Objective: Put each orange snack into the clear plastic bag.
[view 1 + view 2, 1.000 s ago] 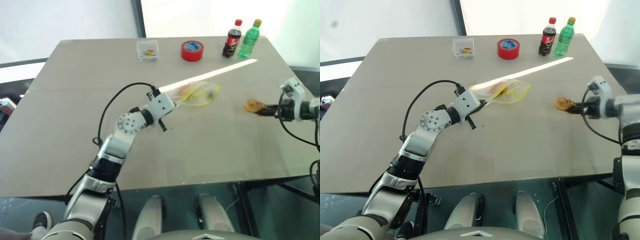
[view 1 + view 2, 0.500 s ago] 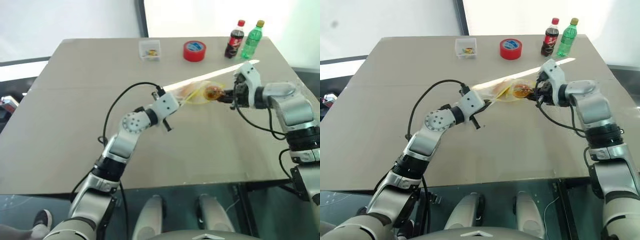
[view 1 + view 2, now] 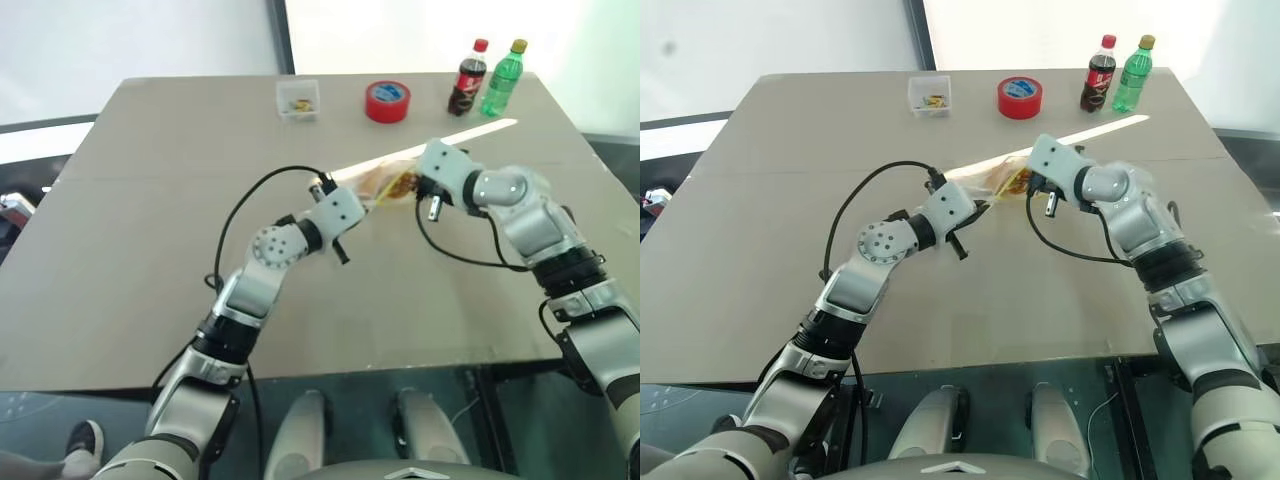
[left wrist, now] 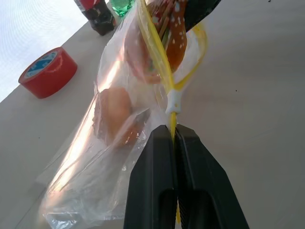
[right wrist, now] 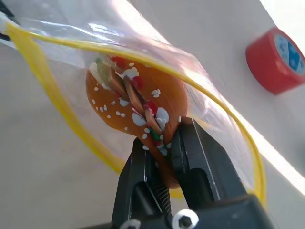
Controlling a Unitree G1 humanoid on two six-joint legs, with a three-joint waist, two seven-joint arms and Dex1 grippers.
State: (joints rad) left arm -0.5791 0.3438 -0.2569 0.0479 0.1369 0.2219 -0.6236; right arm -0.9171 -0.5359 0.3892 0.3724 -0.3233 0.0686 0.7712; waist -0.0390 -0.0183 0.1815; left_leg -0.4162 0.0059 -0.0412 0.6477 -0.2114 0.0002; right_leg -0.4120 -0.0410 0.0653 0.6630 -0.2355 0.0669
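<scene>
- My left gripper (image 4: 174,138) was pinched shut on the yellow strip of the bag (image 4: 114,143), holding the bag's mouth up off the table (image 3: 150,230).
- My right gripper (image 5: 164,143) was clamped on a snack (image 5: 136,107), its two black fingers (image 5: 200,162) either side of the packet's lower edge.
- That snack sat inside the loop of the yellow strip, at the bag's mouth; in the right wrist view the strip curved around it on both sides.
- A second snack (image 4: 116,114) lay deeper in the bag, seen through the clear plastic in the left wrist view, below the one I was gripping.
- From the head camera, both grippers met near the middle of the table, the bag between them, with the right one coming in from the right and the left one from the left.
- A bright band of sunlight crossed the table just beside the bag.
- At the far edge stood a red tape roll (image 3: 386,101), a cola bottle (image 3: 466,78) and a green bottle (image 3: 500,77) just beside each other, and a small clear box (image 3: 298,99) to the left of the tape.
- All of these were well apart from the bag.
</scene>
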